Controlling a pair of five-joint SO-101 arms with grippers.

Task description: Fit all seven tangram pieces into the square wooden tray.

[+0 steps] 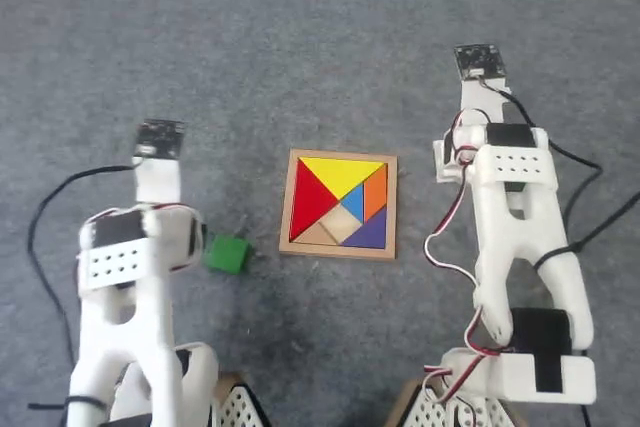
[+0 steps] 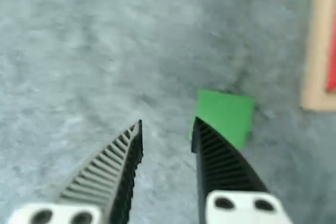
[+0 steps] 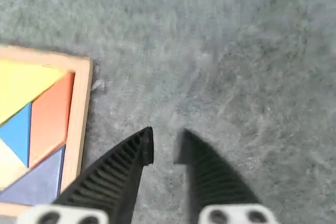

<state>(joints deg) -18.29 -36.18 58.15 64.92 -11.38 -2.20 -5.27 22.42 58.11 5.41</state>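
Green tangram block (image 2: 224,114) just past parted jaws of left gripper (image 2: 167,124), offset towards square wooden tray (image 1: 338,252); right gripper (image 3: 165,132) farther, jaws narrowly apart.

Overhead cam sits up high and looks pretty much straight down on the grey felt-like table (image 1: 300,77), far enough out to fit both arms. The 2 wrist cams hang low and close, peering out past the left gripper (image 2: 168,124) and right gripper (image 3: 164,132). All 3 catch the square wooden tray (image 1: 338,250); the small green block (image 1: 227,254) is shared by overhead and left wrist.
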